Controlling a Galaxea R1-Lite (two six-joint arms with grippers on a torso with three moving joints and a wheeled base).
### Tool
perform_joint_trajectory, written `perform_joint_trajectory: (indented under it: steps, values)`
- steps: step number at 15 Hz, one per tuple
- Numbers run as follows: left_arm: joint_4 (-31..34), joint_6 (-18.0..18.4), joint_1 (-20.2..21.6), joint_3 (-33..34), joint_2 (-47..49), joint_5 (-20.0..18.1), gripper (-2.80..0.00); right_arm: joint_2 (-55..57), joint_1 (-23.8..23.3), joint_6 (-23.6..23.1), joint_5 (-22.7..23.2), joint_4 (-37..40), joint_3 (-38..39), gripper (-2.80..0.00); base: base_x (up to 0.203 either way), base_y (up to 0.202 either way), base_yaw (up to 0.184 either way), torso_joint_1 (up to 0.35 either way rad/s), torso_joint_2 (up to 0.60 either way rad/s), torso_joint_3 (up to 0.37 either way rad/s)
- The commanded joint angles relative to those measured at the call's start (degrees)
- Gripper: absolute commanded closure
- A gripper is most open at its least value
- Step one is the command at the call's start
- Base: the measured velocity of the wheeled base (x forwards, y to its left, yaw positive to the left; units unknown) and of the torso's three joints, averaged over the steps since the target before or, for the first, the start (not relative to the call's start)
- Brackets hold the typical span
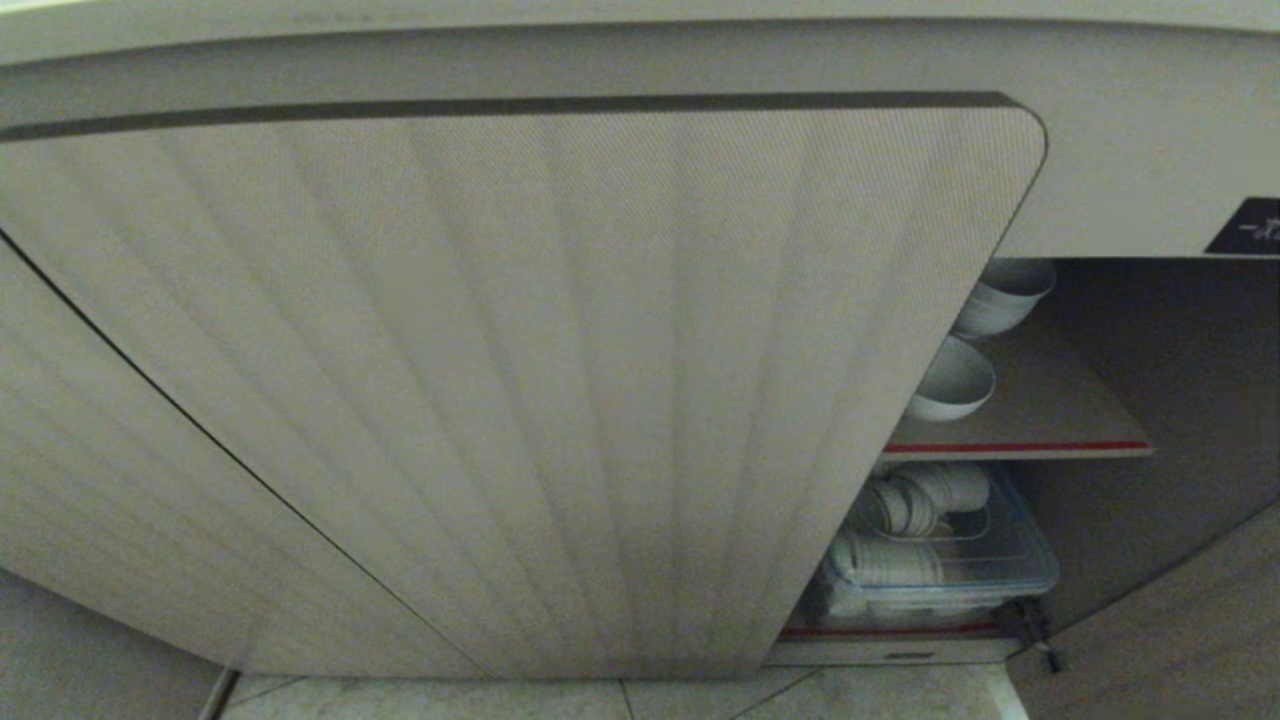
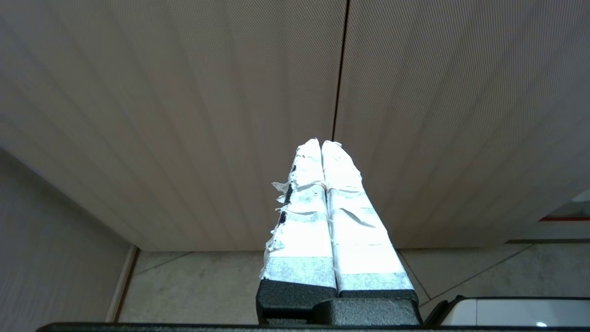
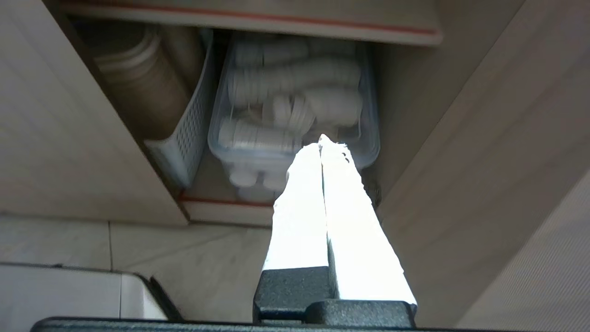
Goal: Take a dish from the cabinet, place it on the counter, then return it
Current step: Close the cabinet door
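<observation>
The right gripper (image 3: 321, 142) has its taped fingers pressed together, holding nothing, aimed at the open lower part of the cabinet (image 1: 520, 400). Just beyond its tips sits a clear plastic bin (image 3: 368, 152) of stacked white cups, with a white perforated basket (image 3: 184, 147) beside that. Above the bin runs the red-edged shelf (image 1: 1020, 447), and on it rests the dish (image 1: 955, 382), with a stack of similar bowls (image 1: 1005, 295) behind. The left gripper (image 2: 321, 144), likewise closed and empty, faces the seam between two ribbed doors (image 2: 461, 115), over tiled floor (image 2: 198, 286).
</observation>
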Motion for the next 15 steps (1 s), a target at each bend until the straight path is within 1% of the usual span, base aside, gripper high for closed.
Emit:
perform_joint_trajectory:
  steps: [1,4,15]
  values:
    - [-0.03,-0.01,0.00,0.00,-0.02,0.02,0.00,-1.31,0.02,0.24,0.00,0.01,0.00,0.00,0.000,0.000,0.000,0.000,0.00,0.000]
    - [-0.03,-0.01,0.00,0.00,-0.02,0.02,0.00,-1.31,0.02,-0.47,0.00,-0.01,0.00,0.00,0.000,0.000,0.000,0.000,0.00,0.000]
    - [-0.03,-0.01,0.00,0.00,-0.02,0.02,0.00,-1.31,0.02,0.06,-0.18,0.01,0.00,0.00,0.000,0.000,0.000,0.000,0.00,0.000]
